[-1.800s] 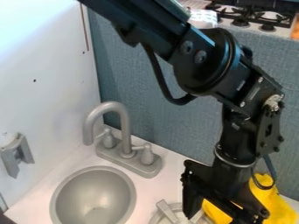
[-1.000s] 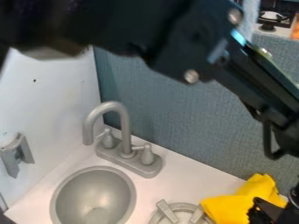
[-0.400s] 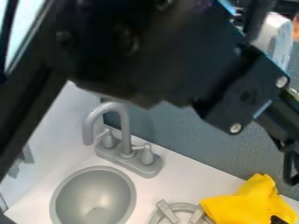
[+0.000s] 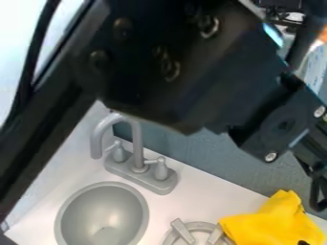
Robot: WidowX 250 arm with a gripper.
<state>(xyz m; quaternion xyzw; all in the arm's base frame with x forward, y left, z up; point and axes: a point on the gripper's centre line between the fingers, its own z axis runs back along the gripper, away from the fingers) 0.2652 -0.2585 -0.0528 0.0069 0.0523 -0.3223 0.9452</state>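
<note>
In the camera view, the big black arm (image 4: 159, 72) has swung over to the right, and now it goes all across the top. Just now it slid a little more to the right and down. A small dark bit, which looks like the tip of the gripper (image 4: 303, 242), is low on the right, against the yellow cloth (image 4: 265, 227). I can't tell if the gripper is wide or narrow, or if it is holding the cloth.

The cloth is in a bumpy heap on the white counter (image 4: 191, 191), near the blue-gray wall (image 4: 204, 153). It has kept the same shape and spot. So I think the arm got near the cloth but has not pulled it away.

Just beside the cloth is 1 round gray thing (image 4: 183, 232). Well to the left of it is 1 gray sink (image 4: 80, 210), with 1 bendy tap (image 4: 136, 143) behind it. Those 3 things have not moved either.
</note>
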